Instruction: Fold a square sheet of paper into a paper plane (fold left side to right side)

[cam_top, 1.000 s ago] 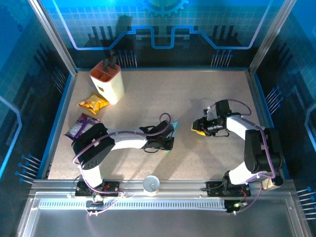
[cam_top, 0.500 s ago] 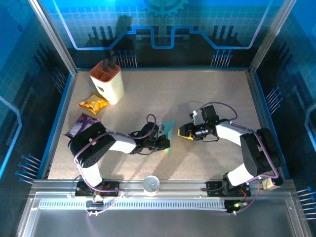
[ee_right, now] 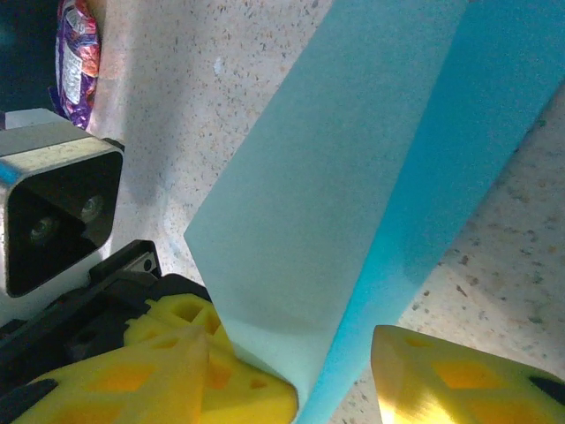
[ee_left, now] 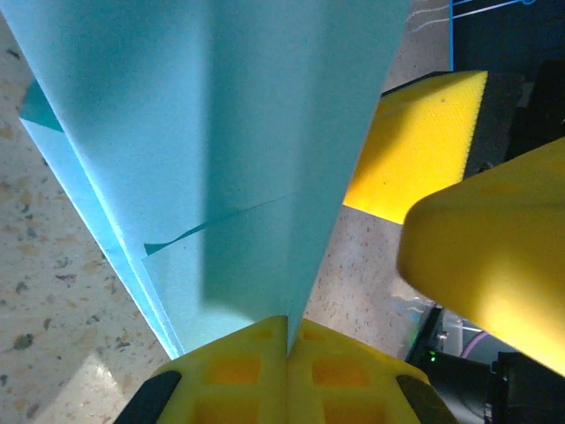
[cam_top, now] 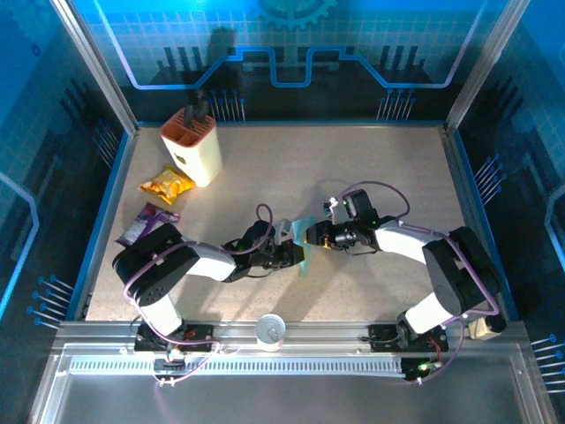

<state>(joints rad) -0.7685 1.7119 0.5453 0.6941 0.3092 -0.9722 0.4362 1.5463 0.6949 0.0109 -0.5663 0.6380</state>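
Block (cam_top: 192,146) at far left of counter (cam_top: 380,168). Yellow packet (cam_top: 166,185) and purple packet (cam_top: 146,223) lie just nearer than block.

Left hand (ee_left: 287,353), well right of block and nearer: pads pressed together, clamped on one end of paper (ee_left: 265,132).

Paper stands on edge between both hands; can't tell if it touches counter. Several layers and slanted flap edge show, so early folds look done.

Right hand (cam_top: 316,236), farthest right of block: fingers apart, close at paper's side, not gripping.

My guess: left-to-right fold and final creasing remain. No finished plane yet.
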